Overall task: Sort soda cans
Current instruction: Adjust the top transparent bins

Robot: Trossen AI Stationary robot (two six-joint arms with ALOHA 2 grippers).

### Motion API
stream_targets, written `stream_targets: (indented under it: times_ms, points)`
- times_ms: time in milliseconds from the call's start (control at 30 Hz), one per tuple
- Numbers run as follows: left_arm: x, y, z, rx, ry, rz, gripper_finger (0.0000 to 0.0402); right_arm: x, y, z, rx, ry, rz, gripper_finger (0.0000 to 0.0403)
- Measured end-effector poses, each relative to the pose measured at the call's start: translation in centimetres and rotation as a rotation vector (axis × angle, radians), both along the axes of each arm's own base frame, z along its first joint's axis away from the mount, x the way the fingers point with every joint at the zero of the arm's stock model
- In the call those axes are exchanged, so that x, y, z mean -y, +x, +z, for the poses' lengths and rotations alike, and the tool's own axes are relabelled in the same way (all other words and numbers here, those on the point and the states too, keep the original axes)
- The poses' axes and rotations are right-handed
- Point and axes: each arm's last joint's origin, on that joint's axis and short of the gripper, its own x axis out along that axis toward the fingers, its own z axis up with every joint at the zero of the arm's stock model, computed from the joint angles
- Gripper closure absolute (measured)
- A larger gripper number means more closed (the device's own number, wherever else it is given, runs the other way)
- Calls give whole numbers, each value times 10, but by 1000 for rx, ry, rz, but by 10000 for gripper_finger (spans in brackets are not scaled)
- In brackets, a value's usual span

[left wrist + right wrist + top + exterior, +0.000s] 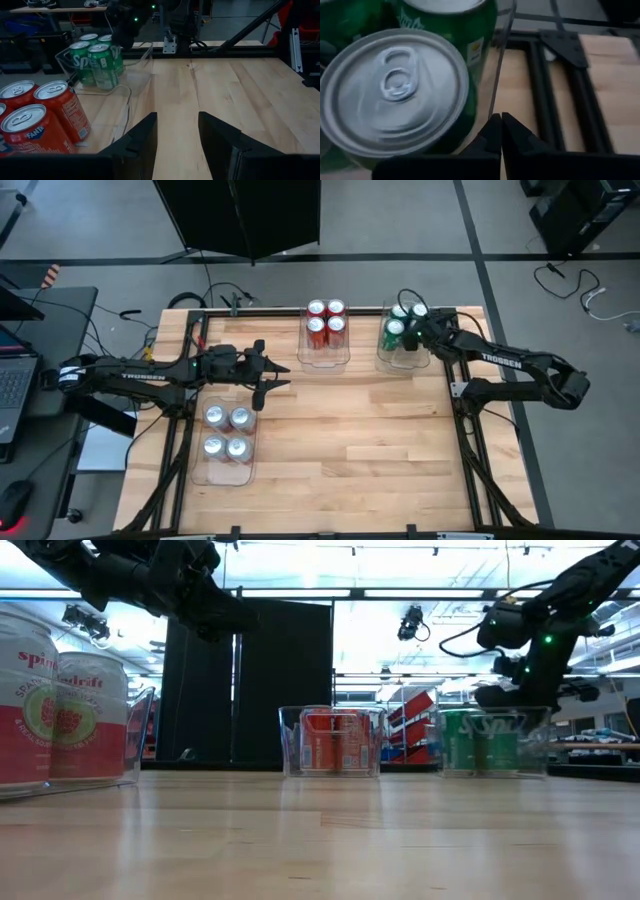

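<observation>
Landmark: the middle clear bin at the table's far edge. It is holding the four red cans, standing upright in a two-by-two block.

Just to the right of that bin, a second clear bin is holding the green cans, also upright. The right gripper is hovering over this second bin, above the cans on the side away from the red bin. In the right wrist view its fingers are pressing tip to tip with nothing between them; the nearest green can's silver top is sitting just beside and below the tips, not pinched.

Left of the red bin and nearer the front edge, a third clear bin is holding four silver/white cans, upright, two by two.

The left gripper is hanging over bare wood, near the red bin's front-left corner and between it and the silver-can bin. In the left wrist view its fingers are standing apart with only tabletop showing in the gap; the red cans are lying off to one side of the fingers, apart from them, the green ones farther on.
</observation>
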Motion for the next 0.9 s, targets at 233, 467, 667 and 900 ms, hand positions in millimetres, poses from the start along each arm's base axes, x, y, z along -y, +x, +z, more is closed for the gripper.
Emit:
stream_targets:
  times_ms: [233, 467, 667, 900]
  points:
    - [0, 0, 0, 0, 0, 0, 255, 7, 10, 6, 77, -65, 87, 403]
    - [0, 0, 0, 0, 0, 0, 255, 14, 20, 4, 130, -80, 141, 403]
    - [0, 0, 0, -2, -2, 1, 255, 19, 28, -5, 124, -45, 197, 403]
    - [0, 0, 0, -4, -3, 1, 255, 15, 23, 8, 130, -79, 214, 403]
